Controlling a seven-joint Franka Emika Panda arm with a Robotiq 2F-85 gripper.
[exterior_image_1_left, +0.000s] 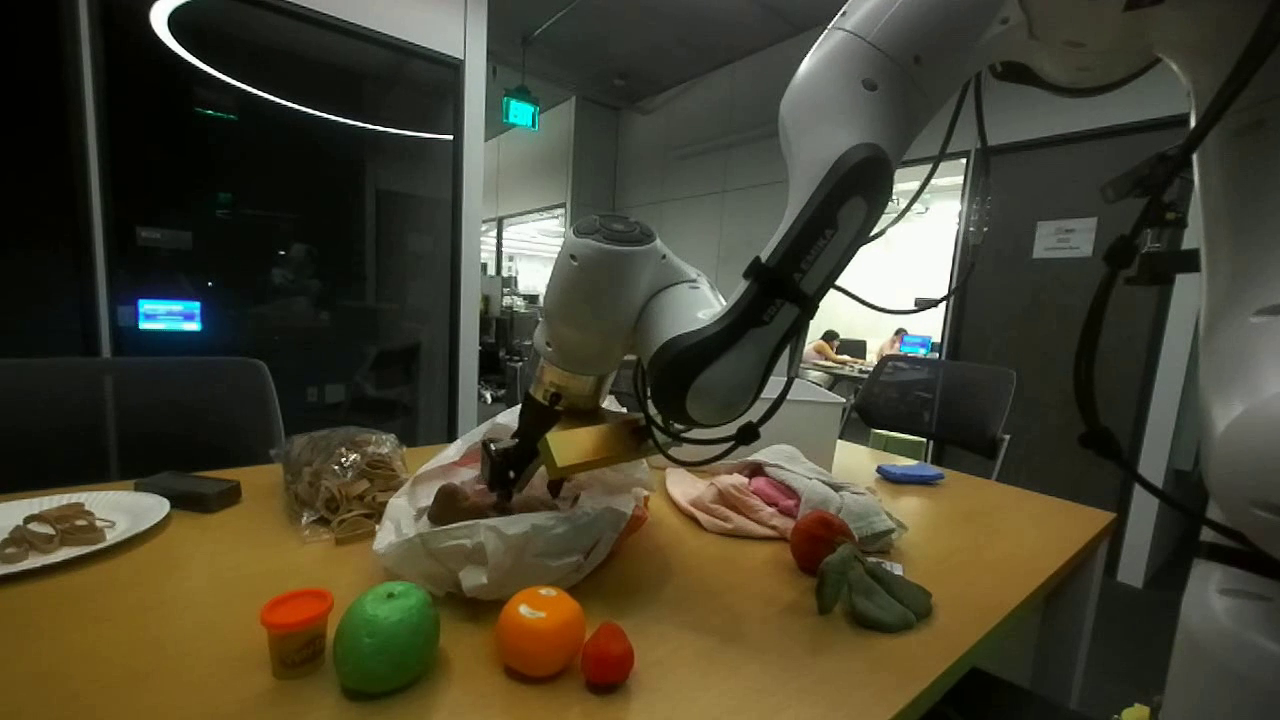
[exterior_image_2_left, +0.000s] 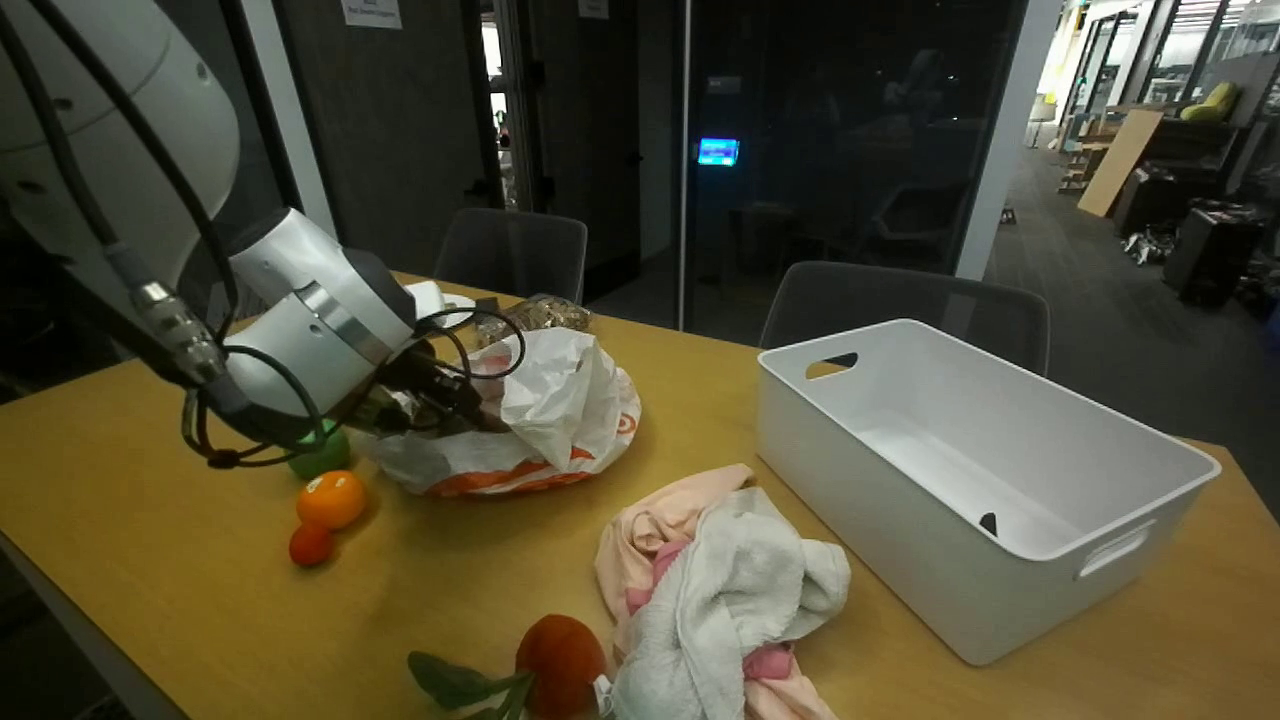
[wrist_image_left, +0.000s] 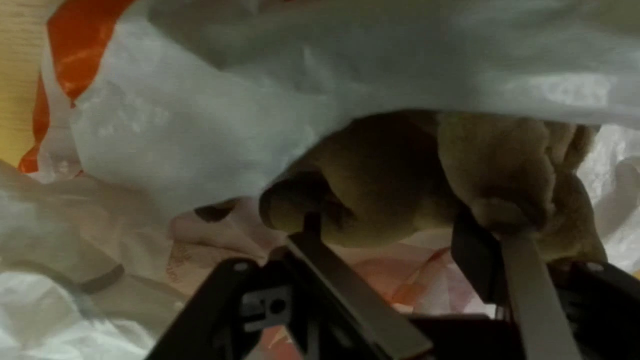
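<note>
Just right of centre in wrist view, brown stuffed toy (wrist_image_left: 390, 175) lies in white plastic bag (wrist_image_left: 210, 120), plastic draped over its upper edge. Gripper (wrist_image_left: 397, 237) reaches in from frame bottom, jaws apart at toy's lower edge, contact unclear. Probably best: straddle soft body squarely, keep plastic clear, close gently.

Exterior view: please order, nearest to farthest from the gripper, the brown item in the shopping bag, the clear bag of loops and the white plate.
1. Brown item: inside the shopping bag, right beside the gripper.
2. Clear bag of loops: left of the shopping bag in the picture.
3. White plate: beyond that, at the picture's left edge.
</note>
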